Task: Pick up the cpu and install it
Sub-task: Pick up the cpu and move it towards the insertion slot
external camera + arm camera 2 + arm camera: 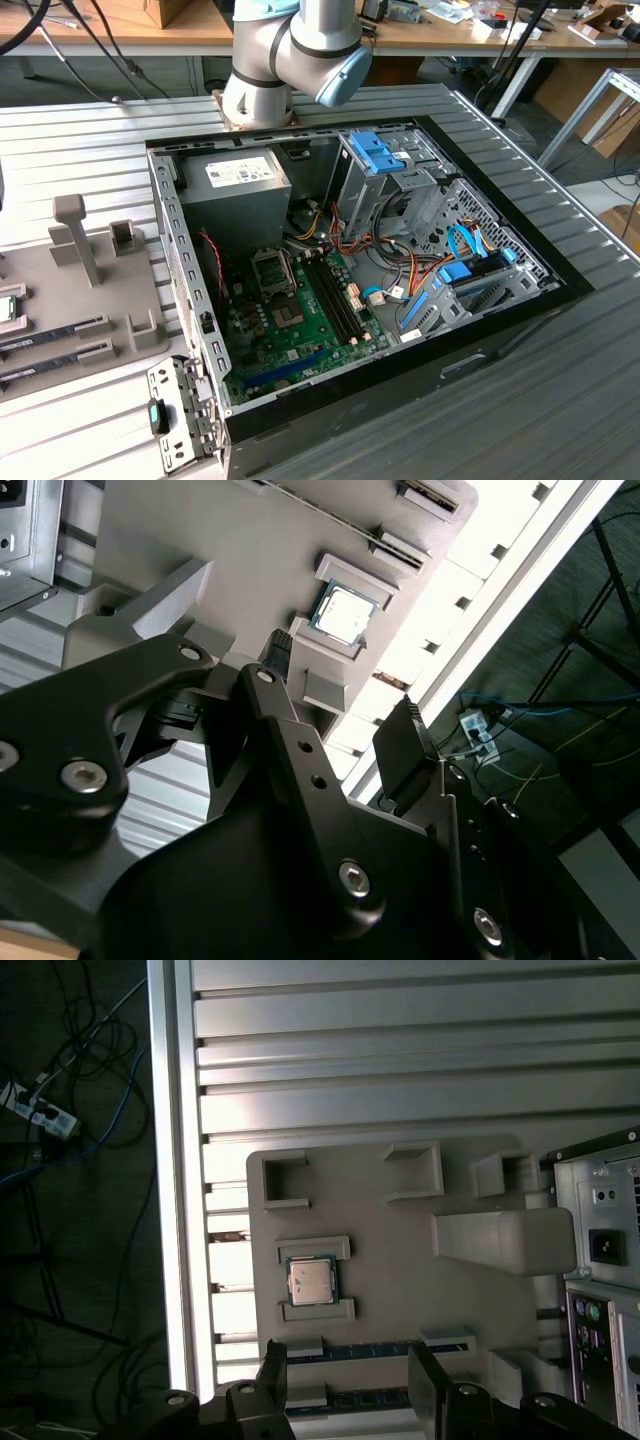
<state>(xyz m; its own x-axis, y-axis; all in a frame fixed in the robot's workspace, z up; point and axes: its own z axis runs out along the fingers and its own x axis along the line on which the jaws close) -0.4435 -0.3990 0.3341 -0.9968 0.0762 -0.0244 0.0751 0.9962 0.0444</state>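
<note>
The cpu [311, 1280] is a small square chip with a silver top and a thin green rim. It lies flat in a recess of the grey fixture tray [400, 1260] and also appears in the second wrist view [343, 614]. My gripper [348, 1380] hangs well above the tray, open, with its two black fingers [272, 1375] spread and nothing between them. The cpu sits a little off the line between the fingers, untouched. In the exterior view the tray [90, 300] lies at the left, and the metal-framed socket [272, 270] sits on the green motherboard [300, 325] inside the open computer case.
Two long memory sticks [370, 1350] lie in slots beside the cpu. Grey upright posts [75, 235] stand on the tray. The case's rear panel [600, 1250] borders the tray. Beyond the ribbed aluminium table's edge [180, 1160] the floor holds cables [70, 1110].
</note>
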